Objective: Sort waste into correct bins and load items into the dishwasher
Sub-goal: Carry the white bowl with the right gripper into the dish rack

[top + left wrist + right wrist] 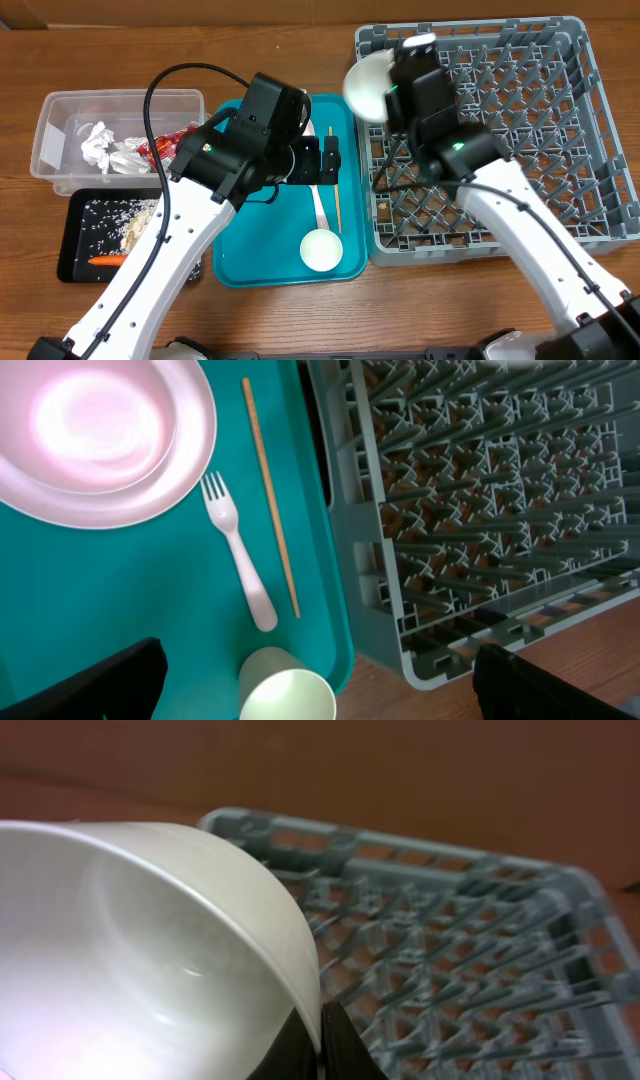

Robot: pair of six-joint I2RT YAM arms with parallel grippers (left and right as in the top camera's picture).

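Overhead view: right gripper (320, 1045) pinched shut on white bowl (368, 85) rim, over grey rack (560, 120) corner at 10 o'clock. Left gripper (323, 160) jaws wide apart, empty, above teal tray (240, 262) w/ fork (318, 200), chopstick (336, 205), cup (322, 250).

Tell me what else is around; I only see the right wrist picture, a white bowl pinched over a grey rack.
Observer: Beside the rack lies a teal tray holding a pink plate, a fork, a chopstick and a cup.
Visitor: Is the other arm busy?
Observer: The left gripper hangs open over that tray, holding nothing.
Visitor: Any rubbish?
Observer: Napkins and a red wrapper sit in a clear tub.
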